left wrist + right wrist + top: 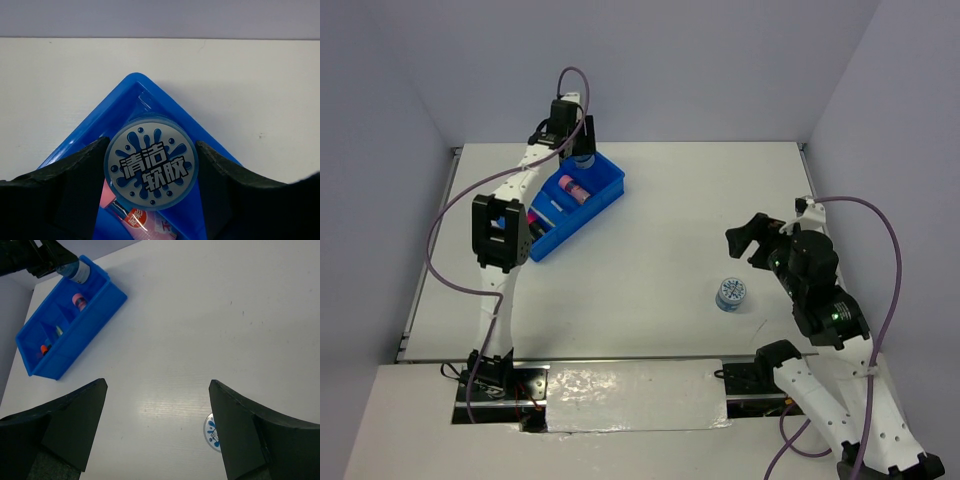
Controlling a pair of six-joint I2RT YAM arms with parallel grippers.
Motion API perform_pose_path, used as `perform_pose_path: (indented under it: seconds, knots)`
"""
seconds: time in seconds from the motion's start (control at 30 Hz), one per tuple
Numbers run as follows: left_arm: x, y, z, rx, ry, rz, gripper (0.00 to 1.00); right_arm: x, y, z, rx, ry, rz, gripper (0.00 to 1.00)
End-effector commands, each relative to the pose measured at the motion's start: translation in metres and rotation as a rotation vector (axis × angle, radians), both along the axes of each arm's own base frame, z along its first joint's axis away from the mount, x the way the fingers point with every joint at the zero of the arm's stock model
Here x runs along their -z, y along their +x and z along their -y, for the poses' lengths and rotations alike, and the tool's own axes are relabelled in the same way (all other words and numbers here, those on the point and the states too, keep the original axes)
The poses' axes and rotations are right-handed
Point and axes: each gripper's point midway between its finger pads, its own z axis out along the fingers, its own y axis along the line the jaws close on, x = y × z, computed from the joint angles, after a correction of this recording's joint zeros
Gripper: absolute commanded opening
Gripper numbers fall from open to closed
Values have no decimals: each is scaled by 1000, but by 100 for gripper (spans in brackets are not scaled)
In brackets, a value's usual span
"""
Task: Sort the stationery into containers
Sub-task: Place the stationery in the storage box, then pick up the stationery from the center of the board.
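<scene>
The left gripper (582, 148) is clenched on a blue-white round tub. Its two black fingers (75, 185) press on the tub's sides, and the printed face is turned to the wrist camera. The tub hangs over the far corner of the blue tray (85, 331), which lies slantwise near the far left corner of the table (680, 200). In the end compartment below the tub lies a pink-capped bottle (79, 299). An item with an orange cap (44, 347) lies in the compartment at the other end. The right gripper (157, 384) is released and holds nothing; it hovers above the right half of the table. A second tub stands upright on the table near it, toward the near edge.
</scene>
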Motion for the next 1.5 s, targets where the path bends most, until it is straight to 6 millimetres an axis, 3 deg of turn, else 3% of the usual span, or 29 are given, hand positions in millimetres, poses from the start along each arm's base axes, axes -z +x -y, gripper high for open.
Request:
perform_pose_path:
  seconds: [0.0, 0.03, 0.1, 0.2, 0.23, 0.3, 0.4, 0.43, 0.47, 0.5, 0.53, 0.63, 0.67, 0.73, 0.77, 0.83, 0.87, 0.93, 0.97, 1.13, 1.23, 1.27, 1.47]
  knots:
    - [-14, 23, 2, 29, -18, 96, 25, -13, 9, -8, -37, 5, 58, 91]
    - [-14, 24, 0, 22, -15, 98, 35, -13, 9, -8, -39, 2, 53, 90]
    - [-15, 26, -4, 4, -4, 100, 43, -12, 10, -9, -44, 1, 49, 90]
    - [-19, 25, -8, -13, -1, 105, 72, -16, 11, -10, -49, 4, 67, 90]
    - [-19, 25, -9, -21, 2, 105, 88, -17, 11, -11, -51, 7, 69, 90]
    - [-28, 22, -9, -24, -2, 111, 98, -18, 11, -13, -63, 10, 67, 90]
    - [-53, 13, -1, 0, -35, 140, 99, -21, 11, -14, -69, 13, 71, 90]
    - [-75, 8, 4, 20, -47, 173, 99, -20, 11, -15, -71, 12, 68, 90]
    - [-84, 3, 14, 38, -41, 184, 99, -22, 10, -14, -69, 15, 72, 90]
    - [-109, -5, 20, 51, -43, 221, 99, -23, 9, -14, -69, 15, 74, 90]
    - [-107, -9, 28, 67, -38, 212, 99, -25, 8, -13, -66, 14, 77, 90]
    - [-160, -47, 67, 172, -47, 273, 99, -34, 3, -5, -34, 1, 93, 90]
    - [-154, -65, 97, 252, -53, 251, 99, -38, 2, -2, -25, -6, 100, 91]
    - [-166, -95, 122, 321, -53, 257, 99, -52, -5, 10, 18, -22, 128, 91]
    - [-145, -118, 150, 388, -45, 208, 99, -57, -8, 15, 39, -33, 135, 91]
    - [-123, -151, 176, 464, -44, 161, 100, -72, -20, 28, 89, -37, 154, 91]
    - [-115, -179, 209, 548, -54, 148, 99, -77, -24, 32, 107, -35, 163, 91]
    - [-110, -213, 242, 655, -71, 157, 99, -92, -39, 41, 130, -23, 196, 91]
    - [-85, -248, 269, 749, -71, 112, 99, -102, -45, 45, 144, -16, 221, 91]
    - [-51, -335, 328, 925, -90, 119, 99, -118, -72, 55, 151, -6, 248, 91]
    - [-32, -369, 352, 1018, -109, 85, 99, -119, -82, 52, 126, 12, 252, 91]
    - [-15, -372, 357, 1018, -78, 63, 99, -118, -86, 52, 119, 19, 259, 91]
    - [23, -403, 390, 1099, -22, 27, 99, -117, -91, 49, 97, 26, 258, 91]
